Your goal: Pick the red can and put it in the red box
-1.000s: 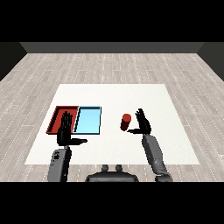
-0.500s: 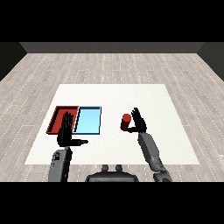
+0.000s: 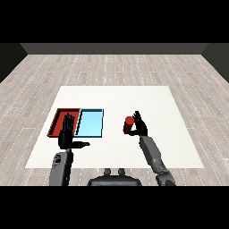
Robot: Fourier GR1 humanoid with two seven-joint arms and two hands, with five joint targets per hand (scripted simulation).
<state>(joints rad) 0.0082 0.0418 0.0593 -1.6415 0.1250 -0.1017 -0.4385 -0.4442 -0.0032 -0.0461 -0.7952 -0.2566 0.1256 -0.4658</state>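
The red can (image 3: 129,124) stands upright on the white table, right of the two trays. My right hand (image 3: 140,126) is pressed against the can's right side with its fingers still open and straight. The red tray (image 3: 61,120) lies at the left, and the light blue tray (image 3: 91,122) lies against its right edge. My left hand (image 3: 67,135) is held up in front of the red tray's near edge, fingers straight and thumb stuck out to the right, holding nothing.
The white table (image 3: 116,100) sits on a grey plank floor. Both trays hold nothing. A strip of bare table separates the blue tray from the can.
My right hand has moved left to the can and its fingers are still open. The left hand has stayed in place.
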